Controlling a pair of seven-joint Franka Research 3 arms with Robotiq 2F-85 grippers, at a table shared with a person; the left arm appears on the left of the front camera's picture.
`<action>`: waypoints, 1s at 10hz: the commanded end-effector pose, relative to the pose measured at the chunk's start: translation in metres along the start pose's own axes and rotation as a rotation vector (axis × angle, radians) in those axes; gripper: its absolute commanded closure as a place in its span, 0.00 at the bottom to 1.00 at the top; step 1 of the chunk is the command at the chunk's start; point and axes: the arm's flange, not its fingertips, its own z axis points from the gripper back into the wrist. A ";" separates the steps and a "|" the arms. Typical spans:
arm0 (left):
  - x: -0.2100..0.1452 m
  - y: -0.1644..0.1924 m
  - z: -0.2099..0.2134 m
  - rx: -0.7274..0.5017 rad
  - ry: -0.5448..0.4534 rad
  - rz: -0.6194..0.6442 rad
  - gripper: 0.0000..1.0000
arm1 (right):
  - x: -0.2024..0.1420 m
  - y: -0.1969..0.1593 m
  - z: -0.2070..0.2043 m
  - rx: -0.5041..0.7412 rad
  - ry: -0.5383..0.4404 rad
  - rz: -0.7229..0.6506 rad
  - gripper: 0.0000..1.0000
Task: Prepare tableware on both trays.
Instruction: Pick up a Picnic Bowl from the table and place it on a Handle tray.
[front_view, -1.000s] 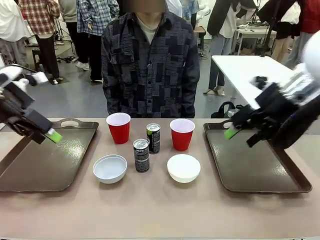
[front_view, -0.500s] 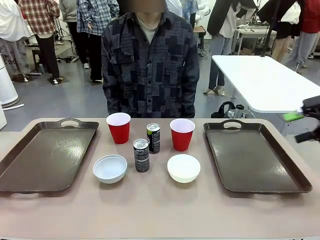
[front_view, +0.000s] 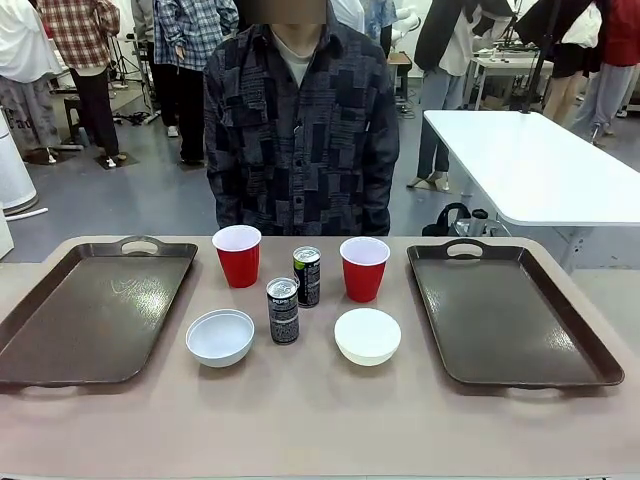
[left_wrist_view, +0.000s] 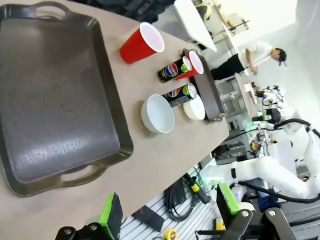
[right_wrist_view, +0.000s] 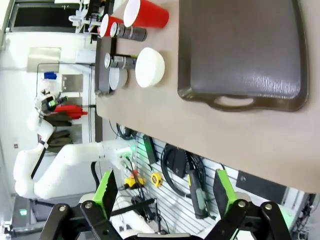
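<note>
Looking across from the front, I have two large dark brown rectangular plastic trays, the left tray (front_view: 60, 330) and the right tray (front_view: 510, 320), flat on the beige table (front_view: 320, 430), long axes running near-to-far with cut-out handles at the ends. Between them stand two red plastic cups (front_view: 238, 258) (front_view: 363, 270), two slim dark drink cans (front_view: 283, 311) (front_view: 307, 276) and two small round white bowls (front_view: 220, 337) (front_view: 367, 335) — all upright, with a person (front_view: 300, 130) just behind. The wrist views add the claws: left gripper (left_wrist_view: 169, 210) and right gripper (right_wrist_view: 165, 190), fingers apart, gripping nothing, off the table's near edge above cables (right_wrist_view: 182, 172).
</note>
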 end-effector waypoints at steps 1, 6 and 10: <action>-0.011 -0.016 -0.019 0.040 0.009 -0.024 0.00 | -0.086 -0.001 -0.108 -0.030 0.016 0.030 0.00; 0.009 -0.020 -0.012 0.050 0.051 -0.047 0.00 | -0.006 0.007 0.000 -0.021 0.028 0.023 0.00; 0.009 -0.020 -0.012 0.050 0.051 -0.047 0.00 | -0.006 0.007 0.000 -0.021 0.028 0.023 0.00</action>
